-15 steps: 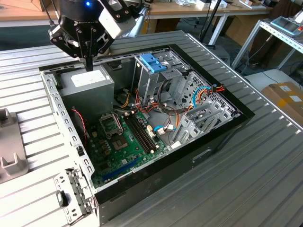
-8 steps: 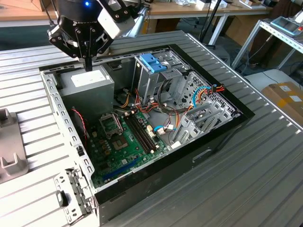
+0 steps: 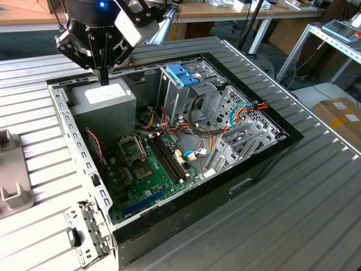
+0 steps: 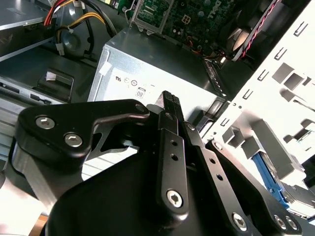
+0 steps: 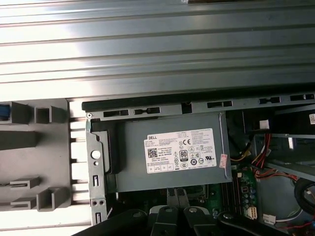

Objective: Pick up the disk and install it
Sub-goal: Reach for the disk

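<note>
exterior view: fingers [image 3: 104,74] pressed together, empty, above the white-labelled power supply [image 3: 107,104].

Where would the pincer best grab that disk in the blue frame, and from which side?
Likely across the disk by its two long blue-framed edges, coming down from above. It looks flat and thin, so the narrow opposite edges suit a pinch better than the broad face. A corner peeks past the case wall, so its pose is uncertain.
</note>
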